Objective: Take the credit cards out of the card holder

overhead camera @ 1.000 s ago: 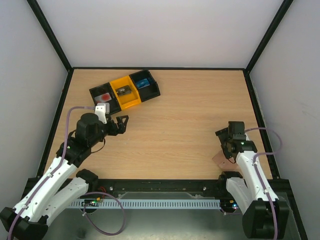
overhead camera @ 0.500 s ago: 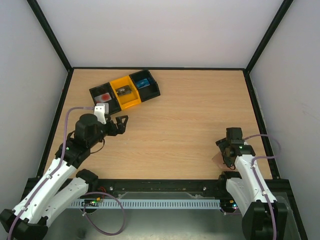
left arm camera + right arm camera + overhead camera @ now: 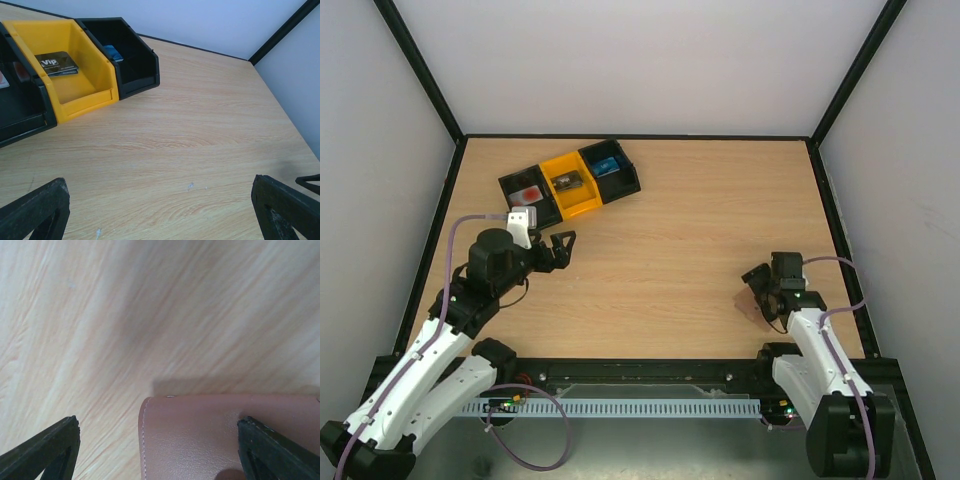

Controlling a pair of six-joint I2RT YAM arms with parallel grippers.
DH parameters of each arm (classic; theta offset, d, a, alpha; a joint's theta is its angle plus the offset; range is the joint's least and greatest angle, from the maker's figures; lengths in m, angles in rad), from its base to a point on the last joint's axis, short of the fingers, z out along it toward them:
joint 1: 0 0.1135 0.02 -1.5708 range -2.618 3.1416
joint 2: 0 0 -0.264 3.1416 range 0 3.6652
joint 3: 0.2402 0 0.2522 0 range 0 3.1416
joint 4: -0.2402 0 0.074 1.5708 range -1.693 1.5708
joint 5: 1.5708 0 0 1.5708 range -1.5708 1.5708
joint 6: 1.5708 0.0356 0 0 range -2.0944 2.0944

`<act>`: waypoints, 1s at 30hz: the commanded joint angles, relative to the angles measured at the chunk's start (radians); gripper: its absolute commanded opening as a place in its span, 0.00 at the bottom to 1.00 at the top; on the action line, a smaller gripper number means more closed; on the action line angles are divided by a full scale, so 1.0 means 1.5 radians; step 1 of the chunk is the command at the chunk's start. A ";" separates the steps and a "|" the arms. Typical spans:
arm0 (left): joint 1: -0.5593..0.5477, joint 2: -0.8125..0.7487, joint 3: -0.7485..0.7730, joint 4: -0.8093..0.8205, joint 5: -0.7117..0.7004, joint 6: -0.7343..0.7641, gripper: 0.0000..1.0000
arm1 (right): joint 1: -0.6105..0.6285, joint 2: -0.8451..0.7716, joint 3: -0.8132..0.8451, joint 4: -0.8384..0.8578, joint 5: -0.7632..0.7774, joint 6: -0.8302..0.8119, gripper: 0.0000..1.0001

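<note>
My right claw (image 3: 159, 422) gapes, card holder (image 3: 200, 432) flat between its jaws, ungripped; left claw (image 3: 159, 182) open, empty — card removal seemingly all ahead.

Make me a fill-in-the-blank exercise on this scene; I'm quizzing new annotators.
The VIP card lies in the middle bin, coloured ____.
The blue card lies in an end bin, coloured ____.
The card holder lies beneath the ____ gripper.
Missing words: yellow; black; right.
</note>
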 commanded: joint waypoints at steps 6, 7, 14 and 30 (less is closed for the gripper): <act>0.003 0.007 -0.007 -0.006 0.003 0.010 1.00 | 0.097 0.061 -0.035 0.107 -0.084 0.083 0.83; 0.003 0.007 -0.008 -0.006 0.002 0.011 1.00 | 0.116 0.071 -0.035 0.121 -0.083 0.096 0.83; 0.003 0.002 -0.010 -0.005 -0.001 0.010 1.00 | 0.152 0.134 0.030 0.075 -0.048 0.086 0.84; 0.003 0.006 -0.011 -0.001 0.026 0.021 1.00 | 0.152 0.021 -0.001 -0.059 0.120 0.077 0.79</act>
